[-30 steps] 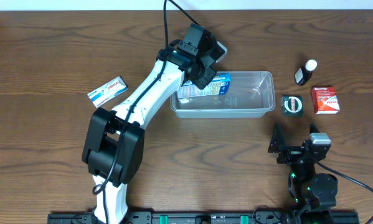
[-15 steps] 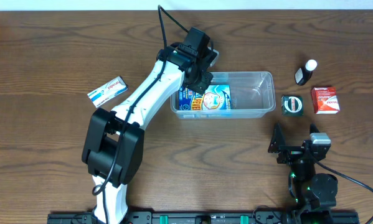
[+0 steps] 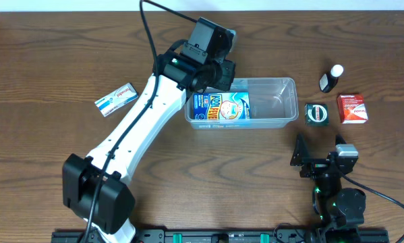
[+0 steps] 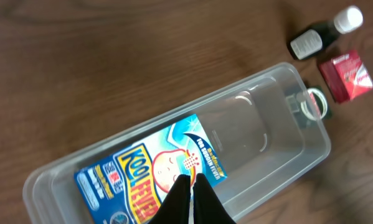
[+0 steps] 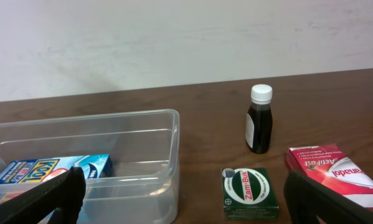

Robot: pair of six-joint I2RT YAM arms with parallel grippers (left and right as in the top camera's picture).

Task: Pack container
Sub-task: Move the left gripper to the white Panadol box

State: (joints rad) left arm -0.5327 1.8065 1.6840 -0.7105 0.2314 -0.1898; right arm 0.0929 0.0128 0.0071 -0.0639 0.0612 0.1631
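Note:
The clear container [image 3: 277,101] stands in the middle of the table, and a blue Kool Fever box [image 3: 222,106] lies flat in its left half. My left gripper [image 3: 223,73] hovers over the tub's back left corner. In the left wrist view its fingers [image 4: 189,182] are shut and empty above the blue box [image 4: 142,180], with the container [image 4: 279,146] running up to the right. My right gripper [image 3: 318,154] rests open near the front edge, holding nothing. In its own view, the right gripper [image 5: 185,182] faces the container [image 5: 142,118] and the small boxes.
Right of the tub stand a dark bottle with a white cap [image 3: 330,78], a green Zam-Buk box [image 3: 315,113] and a red box [image 3: 352,108]. A white and blue box [image 3: 116,99] lies at the left. The left arm stretches diagonally from the front left.
The blue box has gone from tilted under the left gripper to lying flat in the tub. The left arm has lifted and drawn back from it. The right arm has not moved.

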